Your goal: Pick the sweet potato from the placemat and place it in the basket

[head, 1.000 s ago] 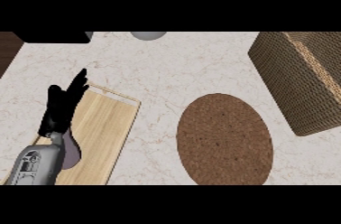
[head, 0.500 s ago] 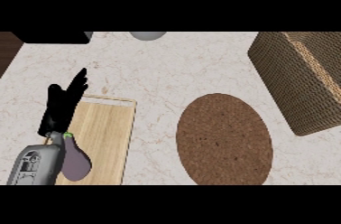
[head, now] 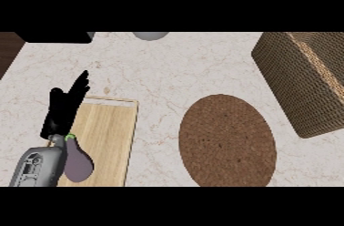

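The pale, veined marble counter (head: 168, 70) fills the head view. At its far right stands the large brown woven wicker basket (head: 302, 79), boxy, with a lighter band along its rim. It is seen at a slant, so only its outer wall and rim show and what lies inside cannot be told.

Near the middle right lies the dark brown oval woven placemat (head: 227, 141), just beside the basket's near corner but apart from it. The sweet potato cannot be made out on it or anywhere else in this view, so neither its look nor its place can be told.

To the left lies the light rectangular wooden cutting board (head: 107, 129), well clear of the placemat. The grey left forearm (head: 37, 168) comes in over the board's near left part. The black left hand (head: 64, 109) is over the board's far left corner, its fingers straight, close together and pointing away, holding nothing.

A small purple eggplant with a green stem (head: 77, 161) lies on the board right against the forearm.

At the far edge are a black block (head: 53, 37) and a small grey rounded object (head: 150, 35).
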